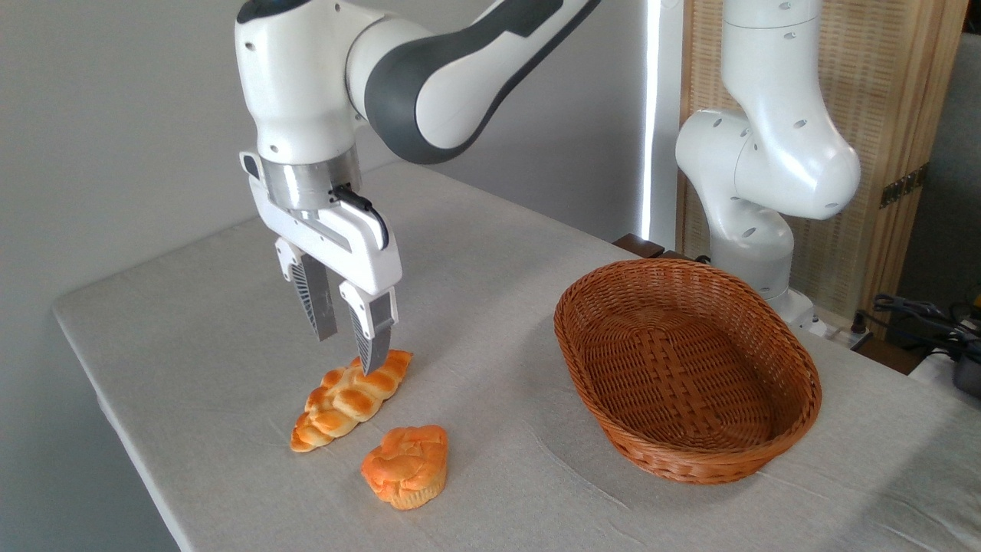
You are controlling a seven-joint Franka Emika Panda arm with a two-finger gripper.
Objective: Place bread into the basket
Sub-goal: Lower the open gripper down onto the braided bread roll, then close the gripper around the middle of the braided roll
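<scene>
- Near the tabletop's (191,322) left edge, the bread (349,399) is laid diagonally.
- Above its far end, the gripper (351,346) is held with fingers spread, both tips still above the crust.
- Just beside the loaf, toward the front edge, a muffin (406,466) is set.
- Well apart to the right, the basket (797,399) is seen, with bare cloth between.

Room and backdrop around the work table.
A table (490,253) draped in pale grey cloth fills the lower frame. A plain grey wall (115,115) spans the upper left; a bright vertical strip of light (650,115) stands right of centre, beside a woven reed screen (897,92) in a wooden frame. Dark cables (920,314) lie at the right edge.
</scene>
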